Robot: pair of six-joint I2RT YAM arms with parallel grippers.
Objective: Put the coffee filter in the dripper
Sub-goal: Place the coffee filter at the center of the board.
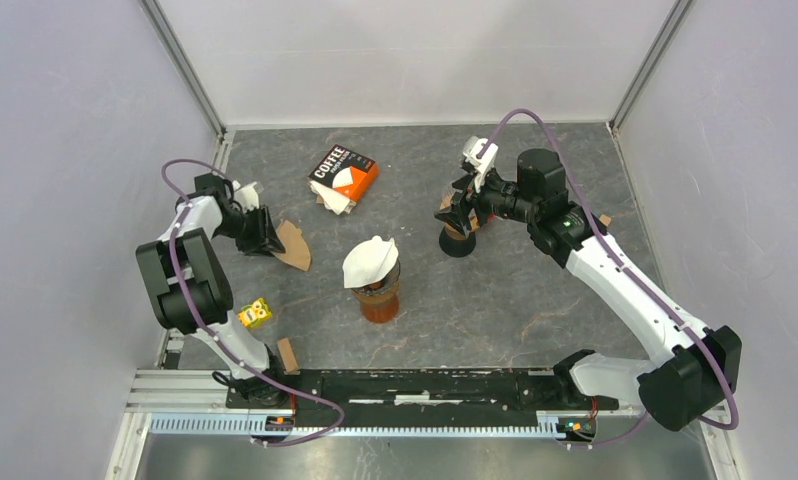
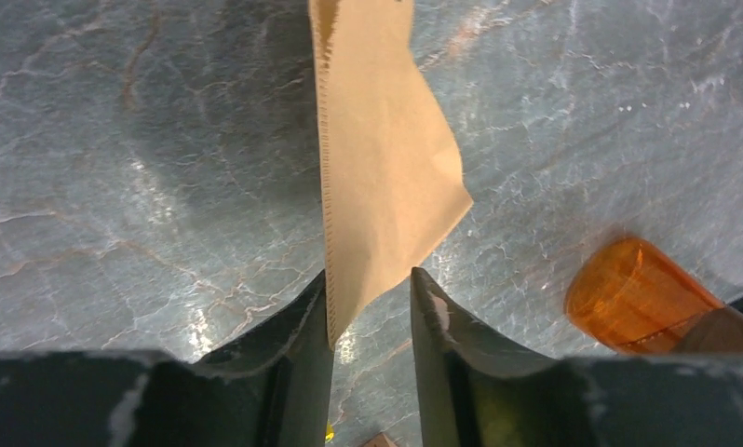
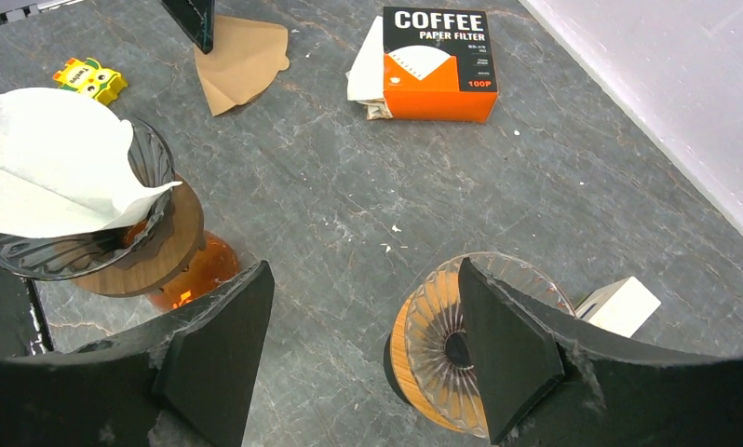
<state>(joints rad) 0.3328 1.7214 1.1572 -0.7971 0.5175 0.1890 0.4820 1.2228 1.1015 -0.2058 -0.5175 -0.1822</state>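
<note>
**Brown filter (image 1: pixel 293 245) unclamped, empty dripper (image 1: pixel 458 240) waiting**
Above: a white filter (image 1: pixel 370 262) fills the middle dripper (image 1: pixel 380 283). Left wrist: my left pincer (image 2: pixel 369 275) stands apart around the brown filter, which rests on the counter (image 2: pixel 116 140). Right wrist: my right pincer (image 3: pixel 363 265) gapes beside the upright empty dripper, probably to steady it.

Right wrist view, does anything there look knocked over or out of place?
No. The glass dripper nearest the camera stands upright on its black base, and the other dripper stands upright holding a white filter.
</note>
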